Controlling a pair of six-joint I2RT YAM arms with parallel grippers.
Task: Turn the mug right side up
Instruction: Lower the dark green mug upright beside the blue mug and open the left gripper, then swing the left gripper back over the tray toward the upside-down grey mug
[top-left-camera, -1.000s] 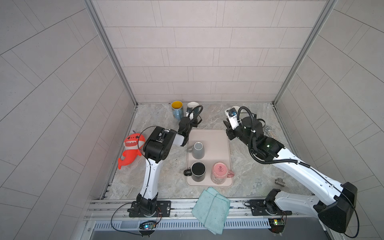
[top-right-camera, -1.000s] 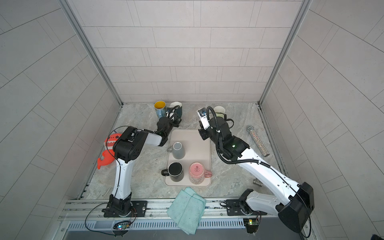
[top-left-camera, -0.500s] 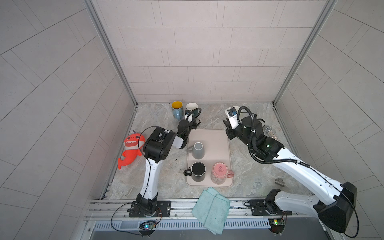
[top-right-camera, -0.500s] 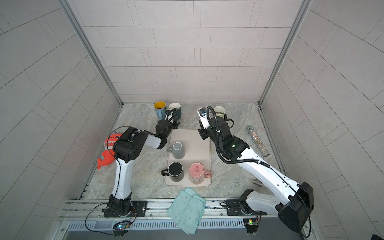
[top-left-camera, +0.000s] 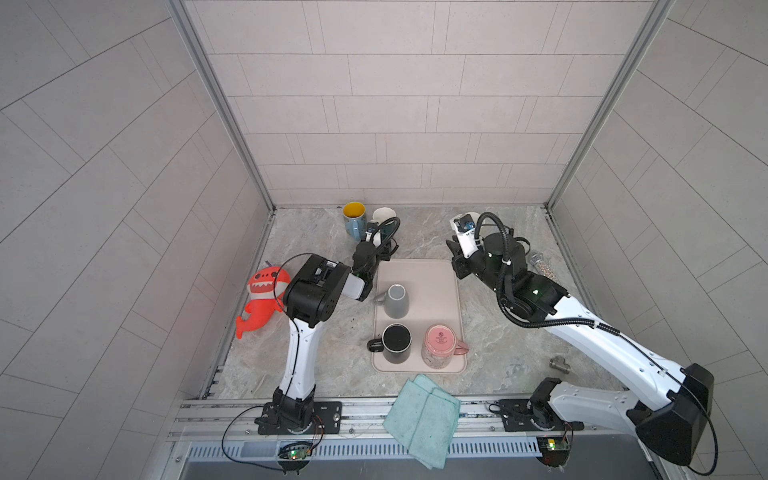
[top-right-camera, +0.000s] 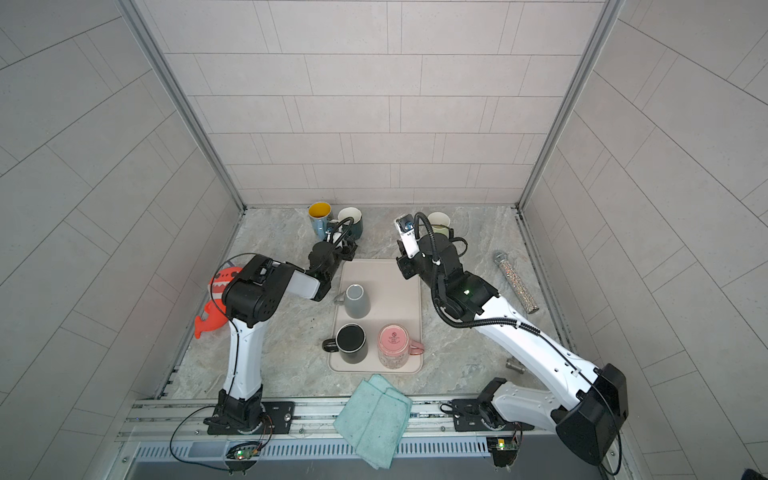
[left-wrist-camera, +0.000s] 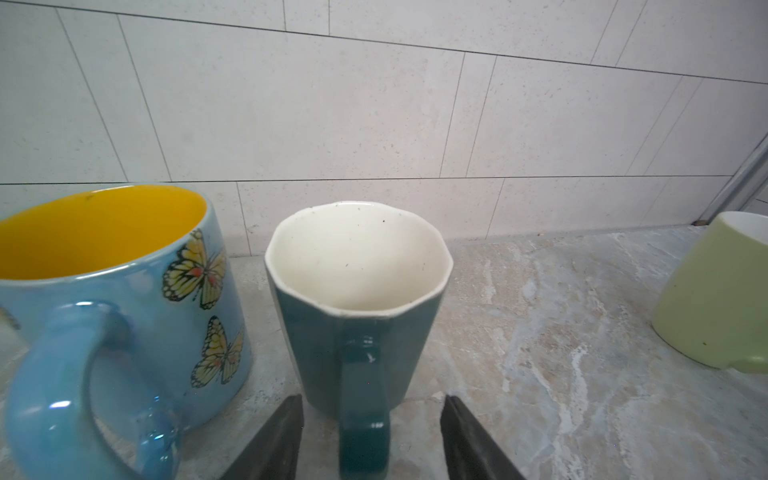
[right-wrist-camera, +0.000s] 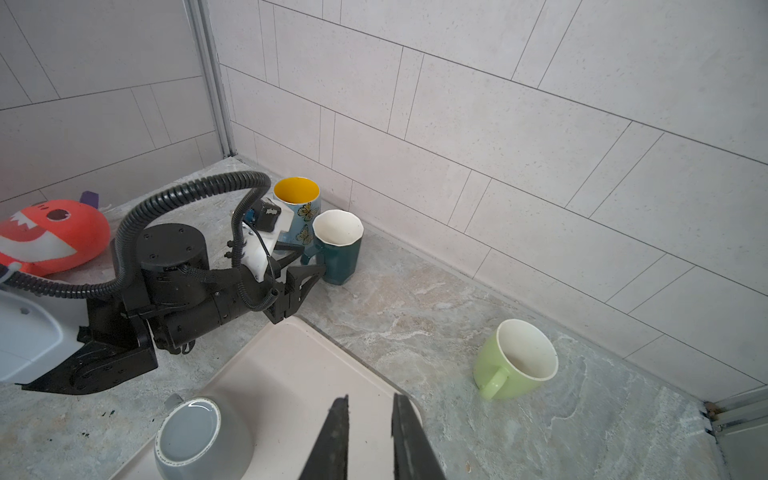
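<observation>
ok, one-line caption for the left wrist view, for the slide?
Jaws open astride the handle of the upright teal mug, clear of it; butterfly mug alongside, green mug farther off.

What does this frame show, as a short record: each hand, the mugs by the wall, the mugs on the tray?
left hand: open, fingers either side of the teal mug's handle, not gripping
right hand: narrowly parted, empty, over the tray's back corner
teal mug: upright on the counter, beside the butterfly mug
green mug: upright near the back wall
tray: holds three mugs
grey mug: upside down
pink mug: upside down
black mug: orientation unclear
</observation>
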